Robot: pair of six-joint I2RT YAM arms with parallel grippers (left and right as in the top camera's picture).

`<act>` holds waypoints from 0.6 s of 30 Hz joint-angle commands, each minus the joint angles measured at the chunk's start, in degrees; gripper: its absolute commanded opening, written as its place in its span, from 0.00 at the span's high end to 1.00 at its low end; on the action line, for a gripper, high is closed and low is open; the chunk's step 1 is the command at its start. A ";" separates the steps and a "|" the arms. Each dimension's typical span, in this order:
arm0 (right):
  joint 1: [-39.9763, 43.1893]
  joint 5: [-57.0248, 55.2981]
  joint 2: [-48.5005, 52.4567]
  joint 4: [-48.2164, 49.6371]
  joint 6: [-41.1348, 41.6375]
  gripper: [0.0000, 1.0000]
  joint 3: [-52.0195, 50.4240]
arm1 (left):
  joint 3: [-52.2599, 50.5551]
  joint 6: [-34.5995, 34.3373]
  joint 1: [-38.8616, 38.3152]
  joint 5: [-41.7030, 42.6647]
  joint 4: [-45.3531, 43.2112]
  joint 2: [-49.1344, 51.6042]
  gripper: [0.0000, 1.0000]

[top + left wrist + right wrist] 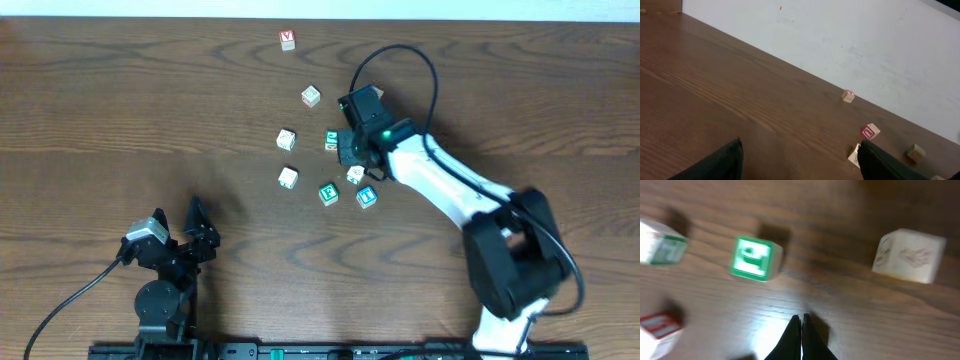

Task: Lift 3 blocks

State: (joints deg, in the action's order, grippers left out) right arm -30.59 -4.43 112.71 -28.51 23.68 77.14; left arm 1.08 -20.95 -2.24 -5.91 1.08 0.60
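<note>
Several small alphabet blocks lie mid-table. A green-faced block [328, 193], a blue-faced block [366, 196] and a pale cream block [355, 174] sit close together. My right gripper [347, 152] hovers just above them, beside another green-faced cube [331, 140]. In the right wrist view that gripper [801, 317] is shut with nothing between its fingers, over bare wood. A green block [751, 258] lies ahead to its left and a cream block [909, 255] ahead to its right. My left gripper [203, 222] is open and empty at the near left, far from the blocks.
A red-lettered cube [288, 39] sits alone near the far edge. Three pale cubes [311, 95], [287, 139], [288, 177] lie left of the right gripper. The left wrist view shows open fingers [715, 162] over bare wood, a red-faced cube [870, 131] and the white wall [840, 30].
</note>
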 commanded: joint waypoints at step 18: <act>-1.16 3.48 3.89 -4.59 1.53 0.99 0.63 | -0.85 0.42 0.31 -0.74 2.58 -0.26 0.26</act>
State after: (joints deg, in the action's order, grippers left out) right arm -30.83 -2.31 117.16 -32.45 24.56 77.14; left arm 1.08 -20.95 -2.24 -5.93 1.08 0.60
